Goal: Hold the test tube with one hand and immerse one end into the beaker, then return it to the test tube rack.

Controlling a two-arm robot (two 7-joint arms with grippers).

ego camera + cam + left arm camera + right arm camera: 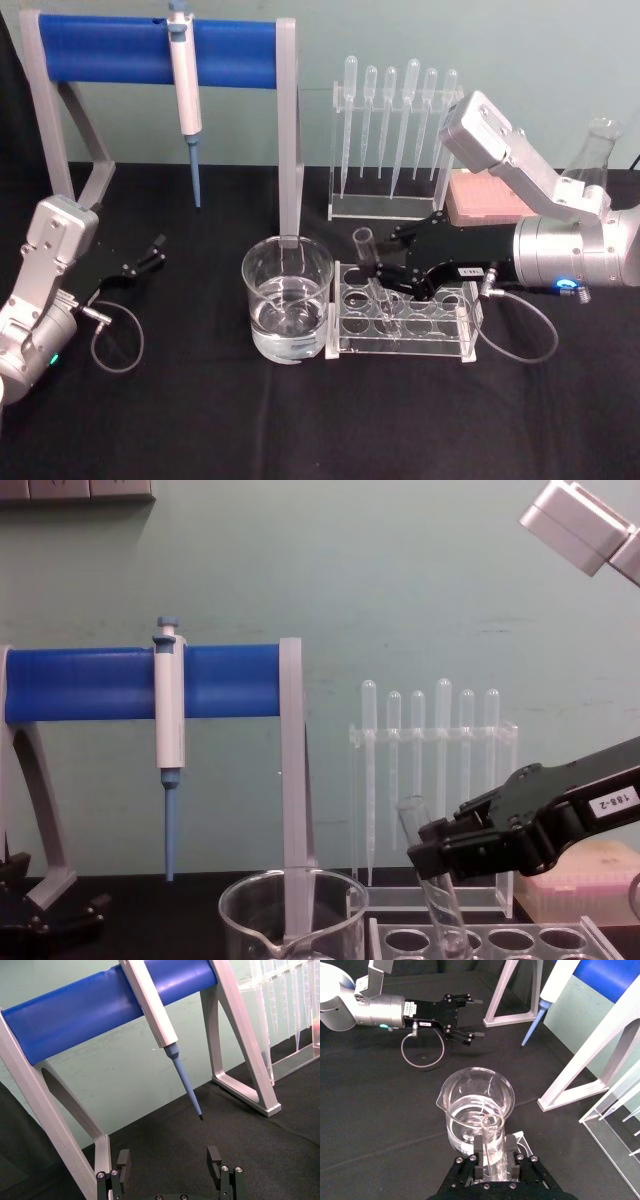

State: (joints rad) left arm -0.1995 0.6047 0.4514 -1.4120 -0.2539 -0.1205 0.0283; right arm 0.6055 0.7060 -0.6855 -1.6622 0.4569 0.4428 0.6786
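Head view had the right end effector [384, 280] clamped on the tilted test tube [366, 250], foot in the rack [440, 338] beside the beaker [262, 262]; lifted askew, it might jam. Left end effector [152, 252] sat spread, near the surface [300, 430]'s left edge.

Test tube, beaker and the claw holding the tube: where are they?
test tube [492, 1147], right wrist view, glass wall below the rim.
beaker [285, 340], head view, front glass wall.
right claw [377, 272], head view, between its fingertips.
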